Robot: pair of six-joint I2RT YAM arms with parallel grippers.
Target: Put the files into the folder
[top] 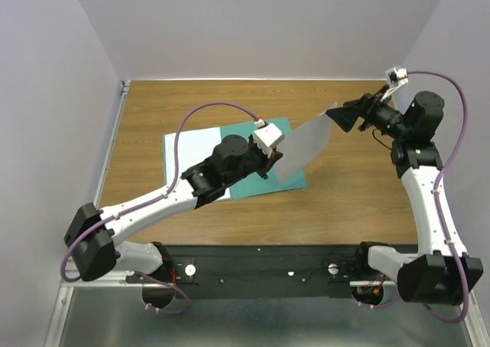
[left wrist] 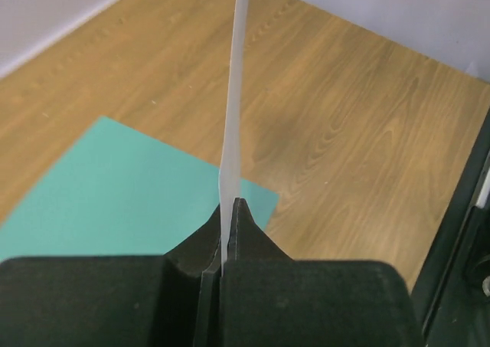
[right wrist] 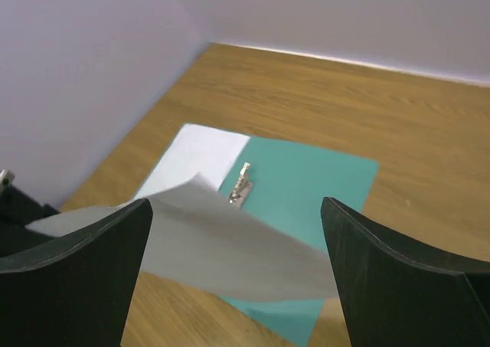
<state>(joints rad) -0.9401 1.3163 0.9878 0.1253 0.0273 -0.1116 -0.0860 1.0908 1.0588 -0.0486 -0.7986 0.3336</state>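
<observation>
**Status: Sheet Raised over the Folder**

**Top external view.** The folder [top: 253,183] lies flat on the table [top: 352,198], near its centre. A white sheet [top: 187,152] lies flat at the folder's left side, touching it. The left gripper [top: 274,154] is over the folder and pinches the lower edge of a pale grey sheet [top: 306,152], which stands tilted above the folder's right part. Whether this sheet is a loose file or the folder's own leaf cannot be told. The right gripper [top: 341,117] is at the sheet's upper corner. Contact there cannot be determined.

**Left wrist view.** The fingers of the left gripper [left wrist: 228,209] are pressed together on the pale sheet [left wrist: 233,94], seen edge-on and rising upright. The folder [left wrist: 115,186] lies below on the table [left wrist: 344,132].

**Right wrist view.** The fingers of the right gripper [right wrist: 236,205] are spread wide. The pale sheet [right wrist: 230,247] arches between and below them. Beyond it are the folder [right wrist: 314,186], a metal clip [right wrist: 241,186] on its left edge, and the white sheet [right wrist: 203,152] beside the clip.
</observation>
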